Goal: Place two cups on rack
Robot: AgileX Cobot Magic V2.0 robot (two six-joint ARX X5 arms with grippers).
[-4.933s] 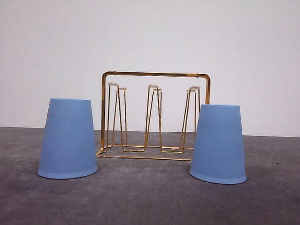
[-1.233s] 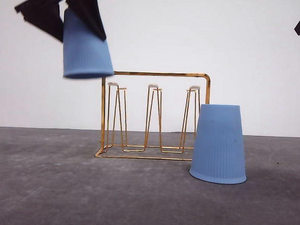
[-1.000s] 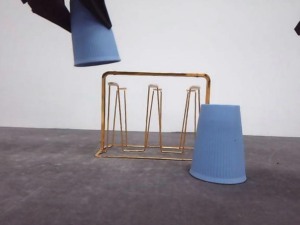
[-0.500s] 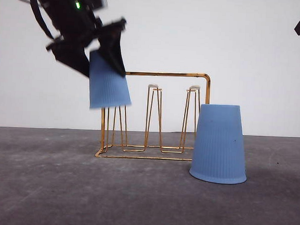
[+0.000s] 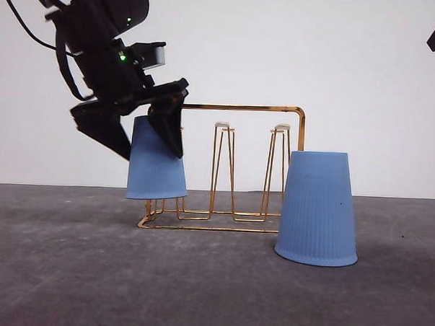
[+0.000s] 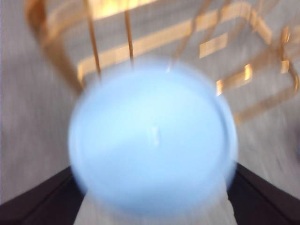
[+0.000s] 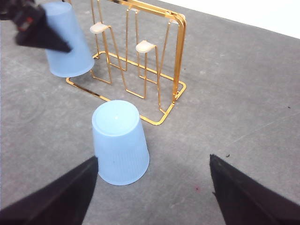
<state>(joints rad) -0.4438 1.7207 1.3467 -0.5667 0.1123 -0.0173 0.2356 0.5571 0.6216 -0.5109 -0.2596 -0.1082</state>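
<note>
Front view: low, near table level, facing forward across the table (image 5: 212, 293) to a white wall (image 5: 351, 68). Left wrist view: looked steeply down, very close and blurred, onto a cup (image 6: 152, 140) and the rack (image 6: 159, 40). Right wrist view: higher, farther back, angled down. All three shared that rack.

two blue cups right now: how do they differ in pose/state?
The held cup is off the table, rim above the rack base; the free cup stands on the table.
The left gripper has its jaws shut on the held cup; nothing touches the free cup.
The held cup is at the rack's left end prong; the free cup sits beside the rack's right end.
Shared: light blue, ribbed, upside down.
</note>
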